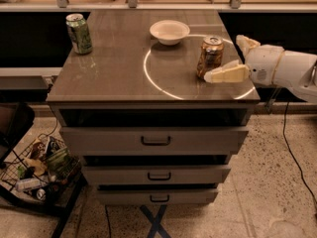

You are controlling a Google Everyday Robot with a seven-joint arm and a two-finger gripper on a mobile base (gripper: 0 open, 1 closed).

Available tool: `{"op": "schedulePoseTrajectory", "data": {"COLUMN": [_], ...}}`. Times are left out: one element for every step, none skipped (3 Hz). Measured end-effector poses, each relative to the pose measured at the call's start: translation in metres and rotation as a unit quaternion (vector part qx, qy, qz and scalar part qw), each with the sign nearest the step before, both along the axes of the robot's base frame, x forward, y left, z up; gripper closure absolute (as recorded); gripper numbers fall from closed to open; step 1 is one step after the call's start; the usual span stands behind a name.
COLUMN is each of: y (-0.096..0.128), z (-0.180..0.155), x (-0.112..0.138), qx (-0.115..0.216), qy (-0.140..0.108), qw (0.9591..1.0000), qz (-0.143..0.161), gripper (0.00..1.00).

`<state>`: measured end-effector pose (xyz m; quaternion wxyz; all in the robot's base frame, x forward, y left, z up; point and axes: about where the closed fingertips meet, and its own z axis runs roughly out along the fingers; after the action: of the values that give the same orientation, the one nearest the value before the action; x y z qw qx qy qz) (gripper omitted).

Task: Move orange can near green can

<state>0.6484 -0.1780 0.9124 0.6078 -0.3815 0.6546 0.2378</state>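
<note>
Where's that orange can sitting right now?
In the camera view, the orange can stands upright on the cabinet top's right side, near the white bowl, with the gripper just to its right.

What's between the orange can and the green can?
Mostly bare tabletop between the orange can and green can in the camera view; a white bowl sits just behind that line. The open gripper is right of the orange can.
</note>
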Motion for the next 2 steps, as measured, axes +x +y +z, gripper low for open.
{"op": "schedulePoseTrajectory", "data": {"y": [0.003, 0.003], "z": [-0.005, -0.008], "x": [0.015, 0.031], "qx": [0.012, 0.024], "qy": [-0.002, -0.005], "qw": [0.9999, 0.9997], "qz": [0.000, 0.003], "gripper": [0.00, 0.00]}}
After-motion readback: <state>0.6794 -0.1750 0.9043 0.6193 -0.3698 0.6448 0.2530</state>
